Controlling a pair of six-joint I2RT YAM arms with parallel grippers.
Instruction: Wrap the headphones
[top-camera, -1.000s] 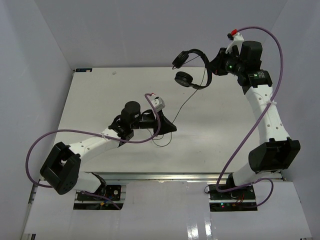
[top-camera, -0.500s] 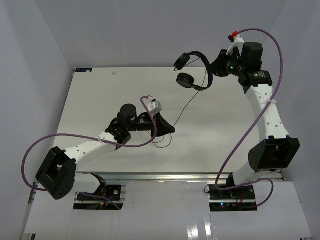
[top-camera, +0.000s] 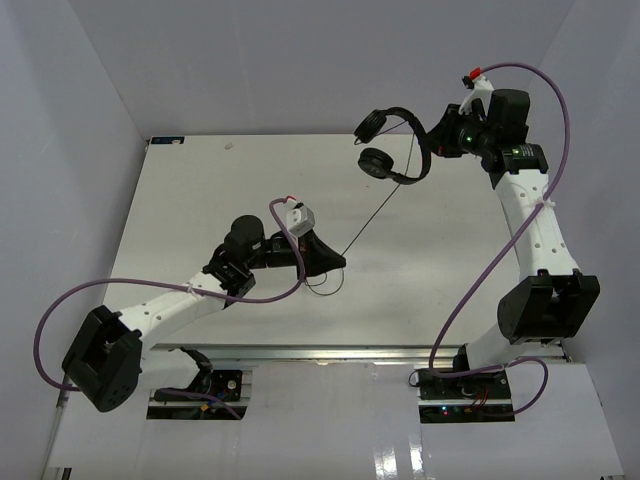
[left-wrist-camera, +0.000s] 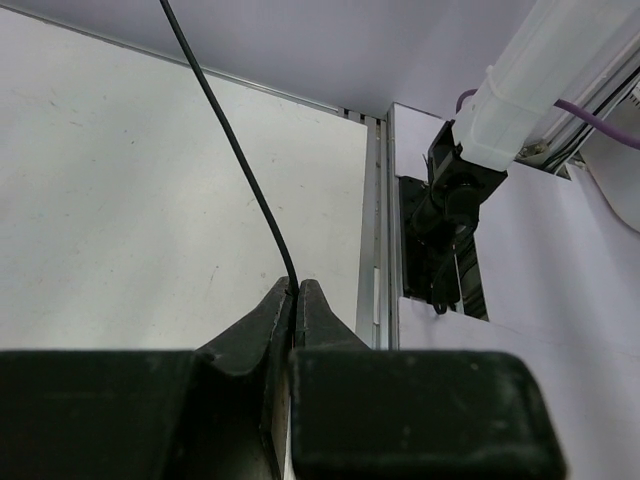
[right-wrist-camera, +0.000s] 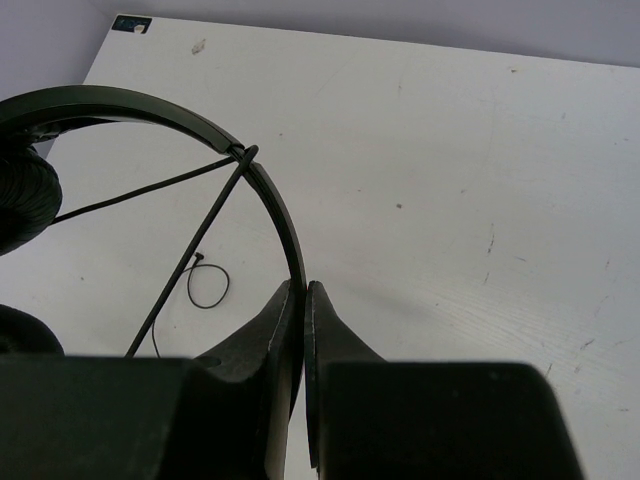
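Cord-winding step.
Right pincer (right-wrist-camera: 303, 288) clenches small black on-ear headphones (top-camera: 374, 162); left pincer (left-wrist-camera: 297, 288) grasps thin black cord (left-wrist-camera: 236, 150); next, loop it round headband (right-wrist-camera: 150, 103).

Top camera: fixed high behind both arm bases, facing down over the whole table (top-camera: 200, 200). Left wrist camera: close behind the left pincer (left-wrist-camera: 297, 288), low, facing the table's near right edge. Right wrist camera: close behind the right pincer (right-wrist-camera: 304, 290), raised, facing down toward the far left corner. All views share table; only top and right wrist views show headphones (top-camera: 374, 162).
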